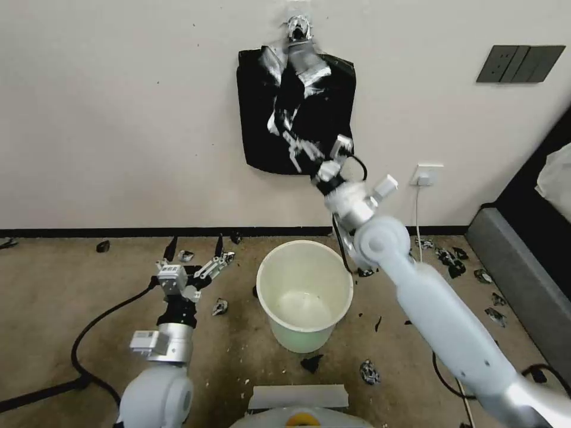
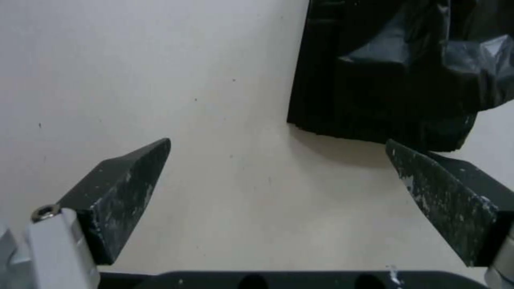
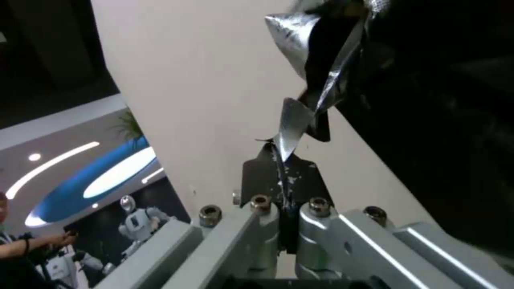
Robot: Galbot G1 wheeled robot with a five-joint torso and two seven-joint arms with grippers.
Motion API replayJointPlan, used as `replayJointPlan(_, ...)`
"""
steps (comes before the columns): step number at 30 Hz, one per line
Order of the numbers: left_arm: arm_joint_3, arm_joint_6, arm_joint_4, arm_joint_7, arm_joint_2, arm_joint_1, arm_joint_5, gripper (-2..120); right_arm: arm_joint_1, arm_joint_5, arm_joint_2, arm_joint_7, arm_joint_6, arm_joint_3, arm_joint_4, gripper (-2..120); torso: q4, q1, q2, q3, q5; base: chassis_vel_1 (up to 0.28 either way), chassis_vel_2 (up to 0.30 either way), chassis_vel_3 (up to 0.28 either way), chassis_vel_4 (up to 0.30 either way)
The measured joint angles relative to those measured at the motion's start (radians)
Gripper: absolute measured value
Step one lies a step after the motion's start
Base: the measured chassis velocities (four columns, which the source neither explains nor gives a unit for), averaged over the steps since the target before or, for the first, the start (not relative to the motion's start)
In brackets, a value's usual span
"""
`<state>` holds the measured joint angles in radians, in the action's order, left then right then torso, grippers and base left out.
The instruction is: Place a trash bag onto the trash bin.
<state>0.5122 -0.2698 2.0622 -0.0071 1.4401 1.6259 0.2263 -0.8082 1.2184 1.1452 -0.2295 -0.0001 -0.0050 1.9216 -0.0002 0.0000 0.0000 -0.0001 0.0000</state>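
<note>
Nearest to me, my left pincer (image 1: 195,248) is held level well above the floor (image 1: 53,297), left of the trash bin (image 1: 304,294), with its two dark fingers (image 2: 120,188) spread wide and nothing between them. In its wrist camera those fingers frame the bare cream wall (image 2: 160,80), with the lower corner of the black stack of bags (image 2: 375,100) hanging beyond them.

The trash bin stands upright on the floor in front of my base, mouth open, its pale inside bare (no liner in it yet). Small black scraps of plastic (image 1: 455,261) lie scattered on the floor around it, most of them to the right and behind.

Beyond the bin, my right arm (image 1: 440,315) reaches up and forward toward the wall. Its right pincer (image 1: 309,156) sits against the lower part of the hanging stack of bags. In the right wrist camera I see its fingers pressed flat together, pinching a thin, silvery, crinkled tongue of the trash bag (image 3: 300,104) that runs up from the tips into the black mass above.

Farthest off, the stack of bags hangs flat on the wall from a hook (image 1: 297,27), its top wrapped in silver tape. A dark switch plate (image 1: 519,63) sits on the wall to the right, with a white socket (image 1: 427,175) lower down.
</note>
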Motion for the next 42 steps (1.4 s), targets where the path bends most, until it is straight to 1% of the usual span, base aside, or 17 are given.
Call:
replayJointPlan(10, -0.005, -0.002, 0.019, 0.001, 0.004, 0.012, -0.008, 100, -0.097, -0.066, -0.04, -0.055, 0.02, 0.011, 0.075, 0, 0.0001, 0.0, 0.0, 0.0, 0.0001, 0.0, 0.0, 0.0, 0.0)
replayJointPlan(14, -0.012, -0.003, 0.031, 0.002, 0.009, 0.021, -0.016, 100, -0.185, -0.122, -0.076, -0.115, 0.031, 0.038, 0.135, 0, 0.0001, 0.0, 0.0, 0.0, 0.0002, 0.0, 0.0, 0.0, 0.0)
replayJointPlan(21, -0.031, -0.004, 0.035, 0.003, 0.011, 0.026, -0.027, 100, -0.285, -0.173, -0.121, -0.168, 0.038, 0.072, 0.188, 0, 0.0, 0.0, 0.0, 0.0, 0.0, 0.0, 0.0, 0.0, 0.0)
replayJointPlan(26, -0.04, -0.005, 0.036, 0.003, 0.012, 0.026, -0.03, 100, -0.316, -0.177, -0.126, -0.163, 0.038, 0.087, 0.203, 0, 0.0001, 0.0, 0.0, 0.0, 0.0, 0.0, 0.0, 0.0, 0.0)
replayJointPlan(27, -0.041, -0.005, 0.038, 0.003, 0.01, 0.026, -0.03, 100, -0.317, -0.175, -0.121, -0.141, 0.03, 0.093, 0.205, 0, 0.0001, 0.0, 0.0, 0.0, 0.0, 0.0, 0.0, 0.0, 0.0)
replayJointPlan(28, -0.041, -0.005, 0.038, 0.003, 0.01, 0.026, -0.03, 100, -0.317, -0.175, -0.121, -0.141, 0.03, 0.093, 0.205, 0, 0.0001, 0.0, 0.0, 0.0, 0.0, 0.0, 0.0, 0.0, 0.0)
replayJointPlan(30, -0.041, -0.005, 0.04, 0.003, 0.007, 0.026, -0.03, 100, -0.305, -0.171, -0.104, -0.084, 0.012, 0.098, 0.197, 0, 0.0, 0.0, 0.0, 0.0, 0.0, 0.0, 0.0, 0.0, 0.0)
replayJointPlan(31, -0.041, -0.005, 0.04, 0.003, 0.007, 0.026, -0.03, 100, -0.305, -0.171, -0.104, -0.084, 0.012, 0.098, 0.197, 0, 0.0, 0.0, 0.0, 0.0, 0.0, 0.0, 0.0, 0.0, 0.0)
replayJointPlan(32, -0.04, -0.005, 0.041, 0.003, 0.006, 0.026, -0.029, 100, -0.294, -0.165, -0.092, -0.055, 0.005, 0.101, 0.185, 2, 0.0001, 0.0, 0.0, 0.0, -0.0001, 0.0, 0.0, 0.0, 0.0)
replayJointPlan(33, -0.04, -0.005, 0.041, 0.003, 0.006, 0.026, -0.029, 100, -0.294, -0.165, -0.092, -0.055, 0.005, 0.101, 0.185, 2, 0.0001, 0.0, 0.0, 0.0, -0.0001, 0.0, 0.0, 0.0, 0.0)
replayJointPlan(34, -0.039, -0.005, 0.042, 0.003, 0.005, 0.027, -0.029, 100, -0.269, -0.135, -0.067, -0.007, -0.01, 0.106, 0.157, 10, 0.0001, 0.0, 0.0, 0.0, 0.0, 0.0, 0.0, 0.0, 0.0)
replayJointPlan(36, -0.036, -0.005, 0.044, 0.003, 0.004, 0.028, -0.028, 100, -0.239, -0.106, -0.04, 0.04, -0.017, 0.113, 0.12, 18, 0.0001, 0.0, 0.0, 0.0, 0.0001, 0.0, 0.0, 0.0, 0.0)
replayJointPlan(37, -0.036, -0.005, 0.044, 0.003, 0.004, 0.028, -0.028, 100, -0.239, -0.106, -0.04, 0.04, -0.017, 0.113, 0.12, 18, 0.0001, 0.0, 0.0, 0.0, 0.0001, 0.0, 0.0, 0.0, 0.0)
replayJointPlan(40, -0.027, -0.004, 0.049, 0.003, 0.003, 0.032, -0.024, 100, -0.207, -0.053, -0.003, 0.116, -0.017, 0.145, 0.068, 35, 0.0003, 0.0, 0.0, 0.0, 0.0, 0.0, 0.0, 0.0, 0.0)
replayJointPlan(41, -0.027, -0.004, 0.049, 0.003, 0.003, 0.032, -0.024, 100, -0.207, -0.053, -0.003, 0.116, -0.017, 0.145, 0.068, 35, 0.0003, 0.0, 0.0, 0.0, 0.0, 0.0, 0.0, 0.0, 0.0)
replayJointPlan(42, -0.024, -0.004, 0.05, 0.003, 0.003, 0.032, -0.022, 100, -0.208, -0.018, 0.001, 0.13, -0.018, 0.161, 0.067, 41, 0.0002, 0.0, 0.0, 0.0, 0.0, 0.0, 0.0, 0.0, 0.0)
